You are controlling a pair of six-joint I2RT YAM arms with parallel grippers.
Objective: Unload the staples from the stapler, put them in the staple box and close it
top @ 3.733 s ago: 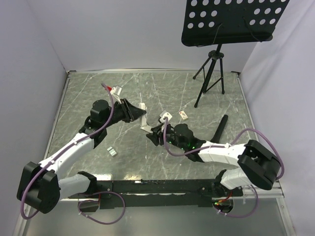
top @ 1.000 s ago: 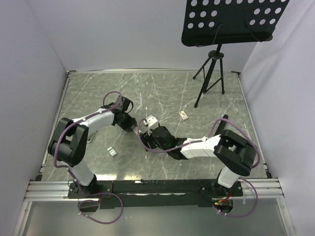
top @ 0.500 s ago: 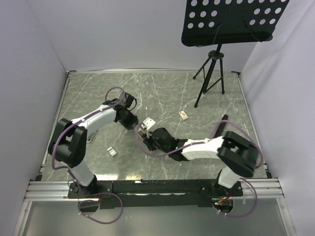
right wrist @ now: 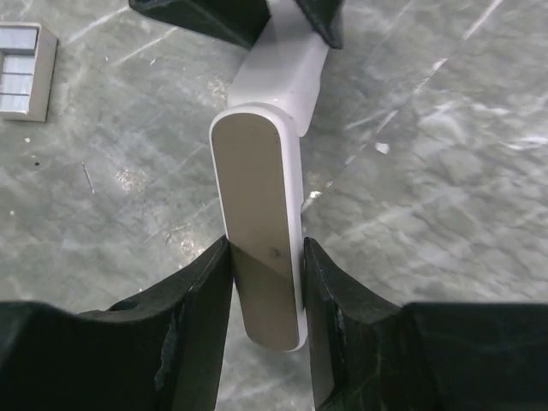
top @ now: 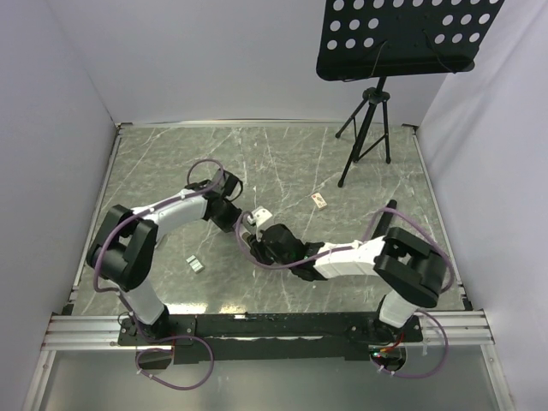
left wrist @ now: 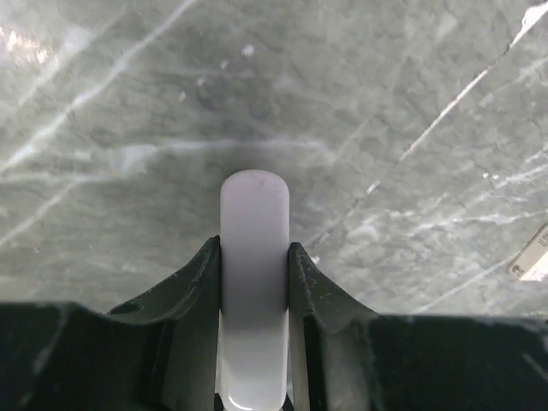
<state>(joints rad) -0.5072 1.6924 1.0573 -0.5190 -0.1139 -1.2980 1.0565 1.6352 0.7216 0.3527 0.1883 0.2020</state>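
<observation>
Stapler – mid-desk, spanning both arms | left jaws – clamped on plain white end | right jaws – clamped on grey-faced arm | staples – no loose strip seen on desk | handling – anchor left firmly, hinge right open slowly, avoid twisting.

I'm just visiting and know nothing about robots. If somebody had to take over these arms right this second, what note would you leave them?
Left gripper: shut on the white body of the stapler.
Right gripper: shut on its metal-faced arm; the stapler appears swung open between them.
Done: no strip of staples seen on the table yet.
Left: the rail is hidden, so check for staples.
</observation>
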